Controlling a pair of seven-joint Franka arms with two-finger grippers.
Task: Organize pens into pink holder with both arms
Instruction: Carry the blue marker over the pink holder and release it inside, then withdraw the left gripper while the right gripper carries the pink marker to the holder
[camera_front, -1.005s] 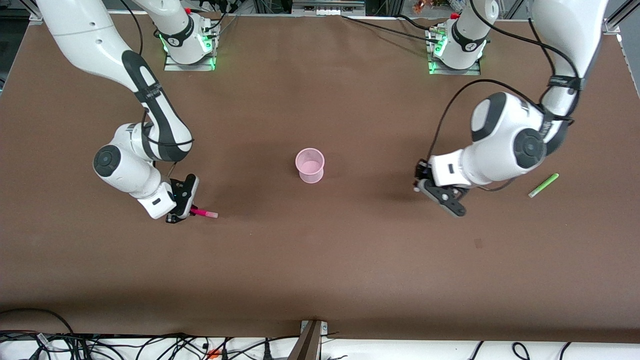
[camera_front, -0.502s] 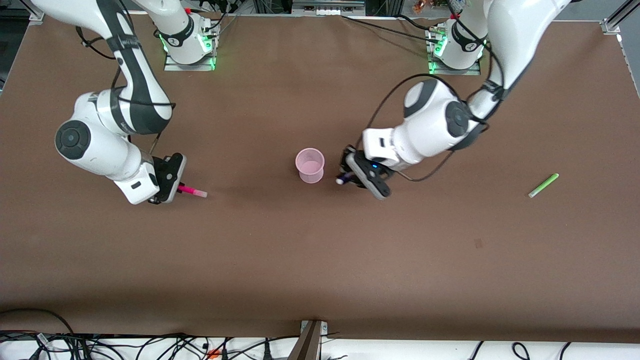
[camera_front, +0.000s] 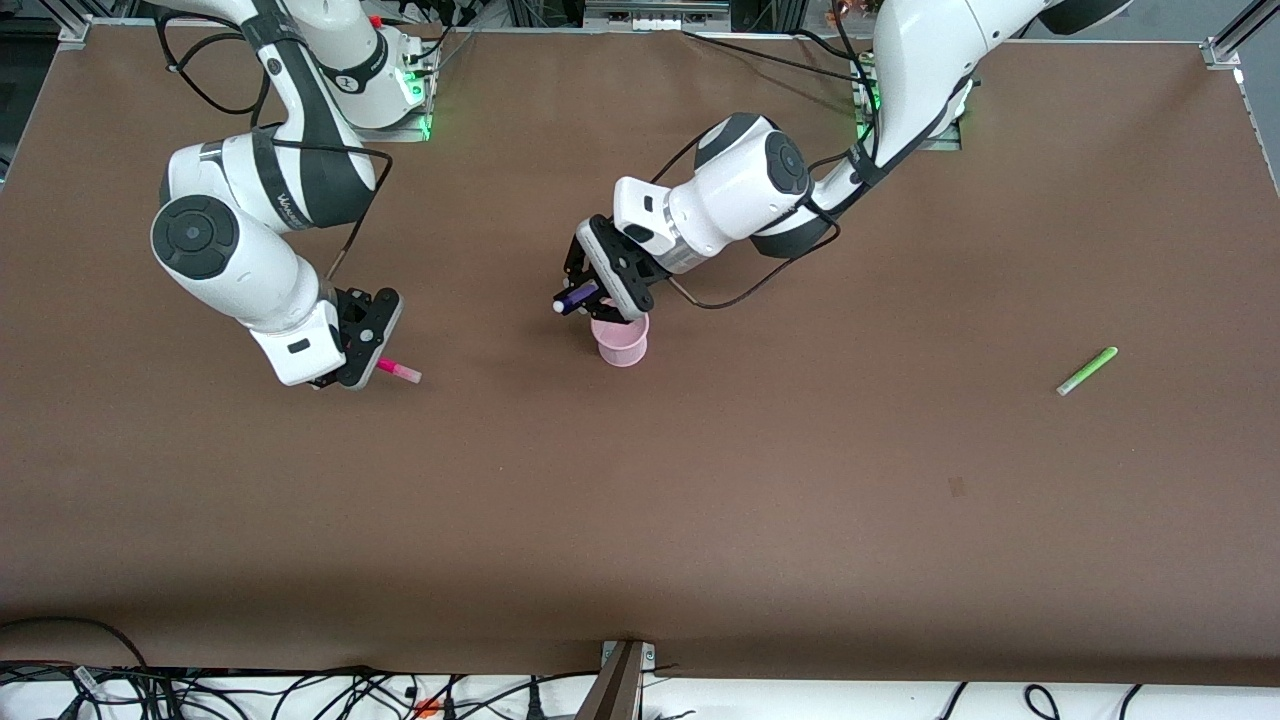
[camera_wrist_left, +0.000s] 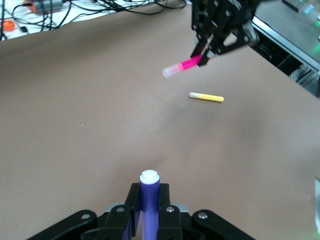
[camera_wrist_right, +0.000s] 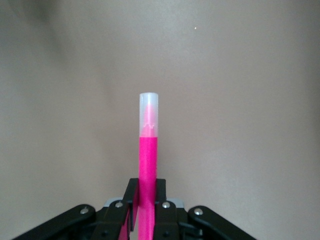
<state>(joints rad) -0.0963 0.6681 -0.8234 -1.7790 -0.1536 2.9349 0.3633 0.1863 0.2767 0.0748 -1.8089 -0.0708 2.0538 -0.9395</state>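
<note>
The pink holder (camera_front: 622, 344) stands upright mid-table. My left gripper (camera_front: 590, 293) is shut on the dark purple-blue pen (camera_front: 574, 298), held in the air just over the holder's rim; the pen (camera_wrist_left: 149, 197) stands between the jaws of that gripper (camera_wrist_left: 149, 200). My right gripper (camera_front: 374, 356) is shut on the magenta pen (camera_front: 400, 371), above the table toward the right arm's end; the pen (camera_wrist_right: 148, 150) sticks out of that gripper (camera_wrist_right: 148, 192). The yellow pen (camera_wrist_left: 206, 97) lies on the table and is hidden in the front view. The light green pen (camera_front: 1087, 370) lies toward the left arm's end.
The brown table (camera_front: 700, 500) is bare around the holder. The left wrist view also shows the right gripper (camera_wrist_left: 210, 47) with the magenta pen (camera_wrist_left: 181, 66) above the yellow pen. Cables run along the table's edge nearest the front camera.
My left gripper has carried the purple-blue pen from the left arm's end to over the holder's rim. My right gripper has lifted the magenta pen off the table.
</note>
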